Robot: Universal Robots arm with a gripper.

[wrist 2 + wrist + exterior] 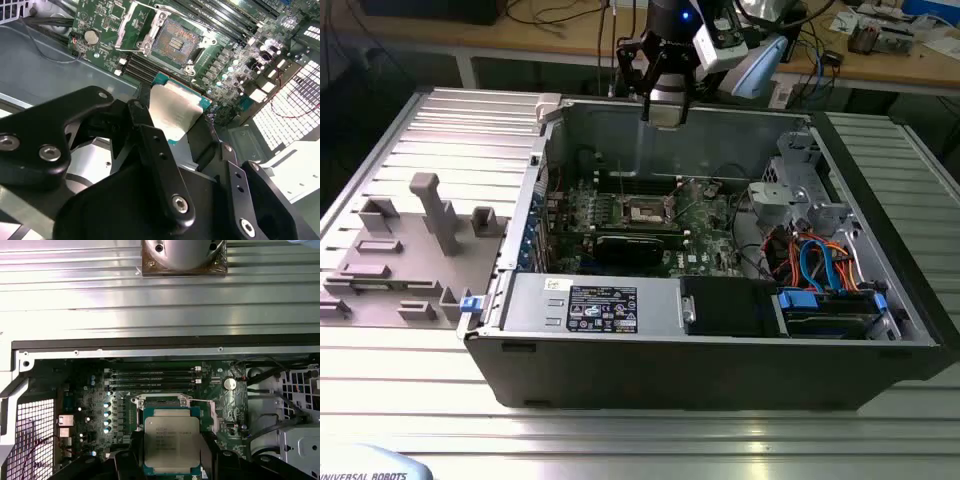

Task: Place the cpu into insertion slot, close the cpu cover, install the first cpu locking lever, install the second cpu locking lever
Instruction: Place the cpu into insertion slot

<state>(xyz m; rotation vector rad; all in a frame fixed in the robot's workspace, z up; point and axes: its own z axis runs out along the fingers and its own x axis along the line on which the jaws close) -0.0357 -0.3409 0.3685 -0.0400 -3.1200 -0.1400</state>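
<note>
The hand (175, 124) is matt black: thick angular links (156, 150) joined by round silver screws (181, 204). Above the computer case (620, 370), the wrist (665, 22) carries a silver cylinder (665, 108), a white block (718, 45) and a small blue light (690, 15).

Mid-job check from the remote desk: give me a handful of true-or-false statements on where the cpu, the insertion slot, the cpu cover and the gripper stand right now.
1. The gripper is holding the cpu. True.
2. The cpu already sits in the insertion slot. False: the slot is empty, and its bare contacts show in the second wrist view.
3. The cpu cover is closed over the slot. False: it is swung open beside the slot.
4. In the exterior view the gripper is above the open computer case. True.
</note>
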